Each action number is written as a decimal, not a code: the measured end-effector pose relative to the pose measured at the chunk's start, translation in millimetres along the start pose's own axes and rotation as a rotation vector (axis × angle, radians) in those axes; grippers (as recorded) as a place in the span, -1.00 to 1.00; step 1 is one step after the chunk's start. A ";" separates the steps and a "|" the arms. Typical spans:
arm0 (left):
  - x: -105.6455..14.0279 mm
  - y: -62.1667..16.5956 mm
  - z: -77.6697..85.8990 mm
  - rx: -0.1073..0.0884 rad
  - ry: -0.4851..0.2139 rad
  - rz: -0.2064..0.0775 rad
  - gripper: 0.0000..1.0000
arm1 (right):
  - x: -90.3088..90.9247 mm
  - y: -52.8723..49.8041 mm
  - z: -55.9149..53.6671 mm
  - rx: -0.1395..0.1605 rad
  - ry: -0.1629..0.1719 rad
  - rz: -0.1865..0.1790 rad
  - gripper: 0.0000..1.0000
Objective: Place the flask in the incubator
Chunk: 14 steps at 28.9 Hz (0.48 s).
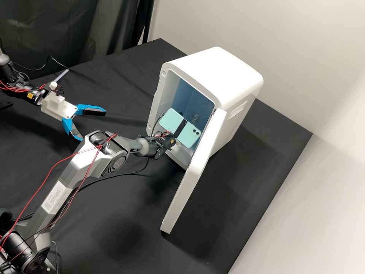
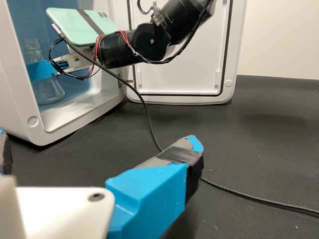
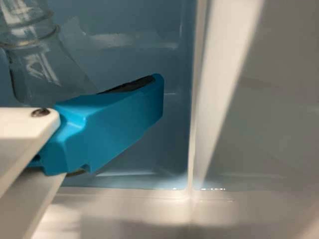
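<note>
Clear glass flask (image 2: 46,85) upright on the blue floor inside the white incubator (image 1: 228,76), door (image 1: 192,179) wide open over the black bench (image 1: 114,76). Just beside the flask, deep in the chamber, the right gripper (image 2: 60,65), perhaps touching the glass, fully open, with a mint-green phone (image 1: 180,127) on that arm's wrist at the chamber mouth. Well apart, above the bench outside the incubator, the left gripper (image 1: 93,125), blue fingers (image 1: 91,110) spread wide.
</note>
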 end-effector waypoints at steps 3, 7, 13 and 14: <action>0.0 0.0 0.0 0.000 0.000 0.000 1.00 | 0.0 0.0 0.0 0.000 0.000 0.000 1.00; 0.0 0.0 0.0 0.000 0.000 0.000 1.00 | -0.4 -0.9 1.0 0.000 -0.003 -0.003 1.00; 0.0 0.0 0.0 0.000 0.000 0.000 1.00 | -1.1 -2.2 2.6 0.000 -0.007 -0.006 1.00; 0.0 0.0 0.0 0.000 0.000 0.000 1.00 | -1.1 -2.5 2.9 0.002 -0.009 -0.008 1.00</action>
